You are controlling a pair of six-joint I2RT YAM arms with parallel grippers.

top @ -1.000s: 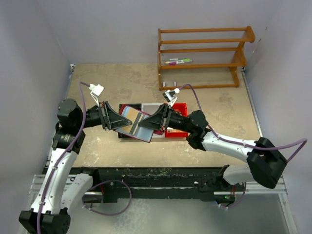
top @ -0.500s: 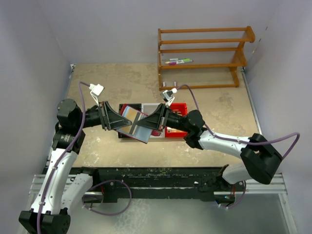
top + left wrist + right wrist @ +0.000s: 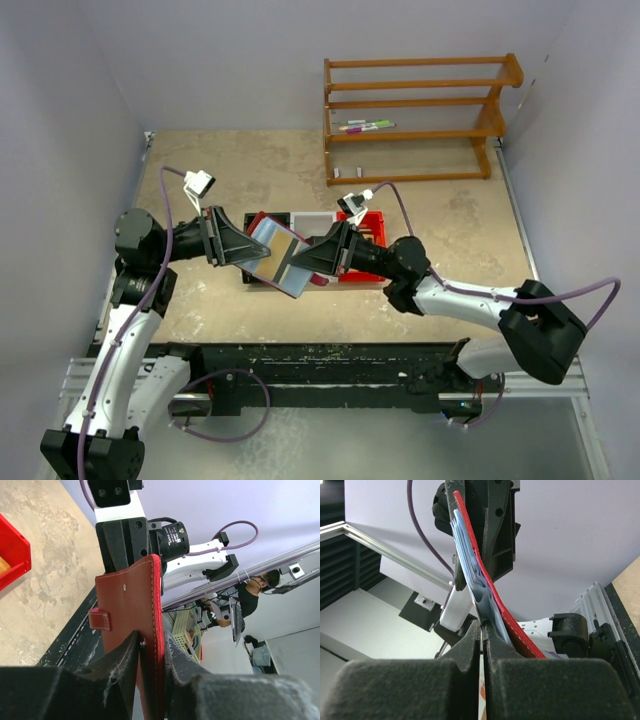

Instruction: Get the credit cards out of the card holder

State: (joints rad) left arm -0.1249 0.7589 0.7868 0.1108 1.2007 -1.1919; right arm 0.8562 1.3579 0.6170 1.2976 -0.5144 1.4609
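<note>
We are clamping the holder [image 3: 270, 248] at 9 o'clock in the left gripper [image 3: 240, 260], its sleeve [image 3: 469, 565] at 3 o'clock in the right gripper [image 3: 296, 263].

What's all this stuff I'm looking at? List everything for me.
card holder: one, maroon with blue-grey sleeves, held above the table between both grippers
red bin: one, red, partly hidden behind the right gripper
wooden rack: one, brown, back right
markers: a few, mixed colours, on the rack
table: one, tan
left gripper: one, black, clamped on the maroon cover
right gripper: one, black, pinching the blue-grey sleeves
</note>
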